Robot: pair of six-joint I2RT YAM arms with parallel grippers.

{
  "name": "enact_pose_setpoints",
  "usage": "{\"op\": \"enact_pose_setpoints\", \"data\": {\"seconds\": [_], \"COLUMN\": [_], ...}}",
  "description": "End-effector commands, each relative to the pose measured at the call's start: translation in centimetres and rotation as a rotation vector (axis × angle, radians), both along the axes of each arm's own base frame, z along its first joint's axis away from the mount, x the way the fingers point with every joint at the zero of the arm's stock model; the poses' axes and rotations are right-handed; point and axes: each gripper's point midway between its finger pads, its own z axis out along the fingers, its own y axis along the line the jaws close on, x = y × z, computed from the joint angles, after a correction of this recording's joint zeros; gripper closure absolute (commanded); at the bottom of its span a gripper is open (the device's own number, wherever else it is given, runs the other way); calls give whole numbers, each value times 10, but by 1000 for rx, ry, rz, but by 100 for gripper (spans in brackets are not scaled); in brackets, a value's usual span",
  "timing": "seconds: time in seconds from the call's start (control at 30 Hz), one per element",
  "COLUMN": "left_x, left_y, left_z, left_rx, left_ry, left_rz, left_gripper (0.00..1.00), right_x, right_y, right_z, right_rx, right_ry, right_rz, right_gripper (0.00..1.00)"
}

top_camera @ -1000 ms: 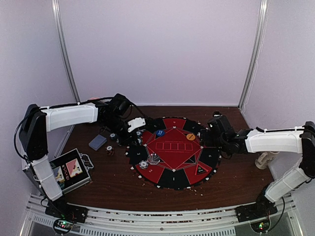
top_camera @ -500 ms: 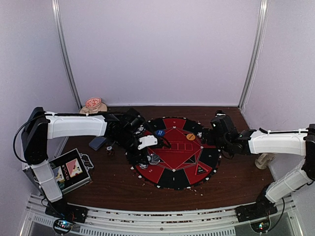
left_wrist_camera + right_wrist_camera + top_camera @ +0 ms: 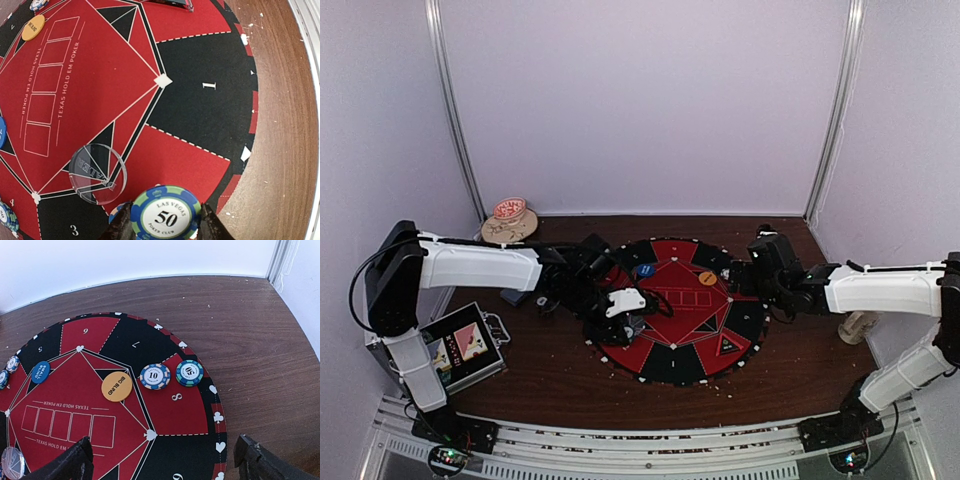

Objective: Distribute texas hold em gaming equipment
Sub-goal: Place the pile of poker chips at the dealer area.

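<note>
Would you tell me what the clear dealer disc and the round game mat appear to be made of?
Dealer disc: likely clear acrylic, glossy; the mat's lines show through it. Game mat: probably felt or rubbery fabric, matte, printed; no glare.

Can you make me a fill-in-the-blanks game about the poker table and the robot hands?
The left gripper is shut on a green chip marked ___.
The orange button reads BIG ___.
The right gripper is ___ and holds nothing.
The blue-and-white chip nearest that button is marked ___.
Missing words: 50; BLIND; open; 10.
</note>
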Motion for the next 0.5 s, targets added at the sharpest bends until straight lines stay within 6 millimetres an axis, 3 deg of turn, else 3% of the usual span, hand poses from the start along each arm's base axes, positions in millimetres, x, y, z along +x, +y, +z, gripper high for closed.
{"op": "enact_pose_setpoints", "data": {"seconds": [0.0, 0.47], "left_x": [4, 8], "left_y": [-13, -14], "left_z": [-3, -41], "left_rx": [-60, -20], "left_ry": [-33, -40], "left_rz": [-26, -24], "left_gripper": [77, 76], "right_x": [1, 1], "right_y": [-2, 0], "right_z": [2, 0], "right_rx": [12, 10], "right_ry": [-15, -7], "right_rz": [-5, 4], "right_gripper": [0, 0]}}
